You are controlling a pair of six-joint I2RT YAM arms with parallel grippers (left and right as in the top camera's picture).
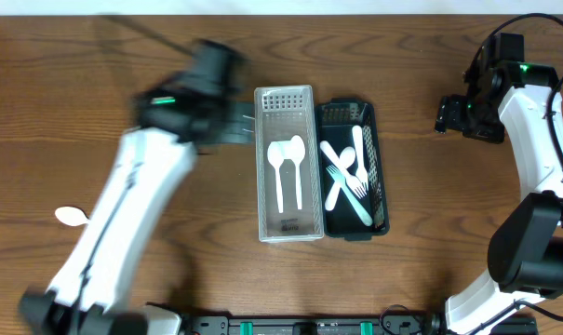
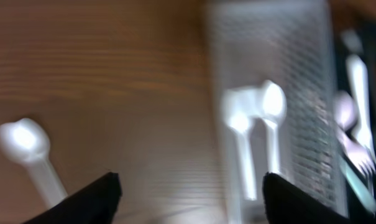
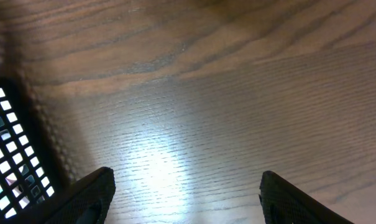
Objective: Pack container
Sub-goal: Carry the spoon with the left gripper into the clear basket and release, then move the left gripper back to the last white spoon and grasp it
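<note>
Wooden table (image 1: 430, 223) holds a loose spoon (image 1: 72, 216) well left of the container (image 1: 288, 237), nearer the left gripper (image 2: 191, 196). Its jaws, like those of the right gripper (image 3: 184, 193), stand wide and empty.

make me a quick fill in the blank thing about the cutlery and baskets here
1. The clear basket holds ___ white spoons.
2. The forks lie in a basket coloured ___.
3. One loose spoon lies on the ___, left of both baskets.
Missing words: two; black; table.
</note>
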